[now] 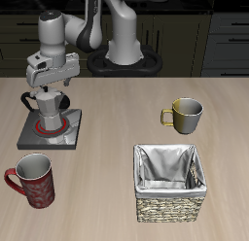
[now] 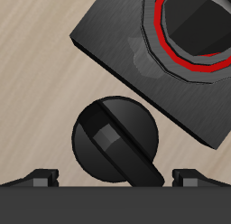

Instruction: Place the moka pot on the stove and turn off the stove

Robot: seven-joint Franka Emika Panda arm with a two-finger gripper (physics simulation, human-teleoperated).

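End effector (image 1: 49,90) open above moka pot (image 1: 51,104) | stove (image 1: 29,136) | mugs, basket apart

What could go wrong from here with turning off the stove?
1. The knob has its bar diagonal to the open gripper, so the fingers may slip off it.
2. The burner ring shows red; a partial turn may leave it on.
3. The moka pot stands close and could get bumped.

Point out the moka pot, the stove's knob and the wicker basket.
moka pot (image 1: 51,105): exterior view, on its silver body, standing on the stove's burner.
stove's knob (image 2: 115,139): wrist view, on the middle of the round black dial.
wicker basket (image 1: 171,205): exterior view, on its woven front wall.
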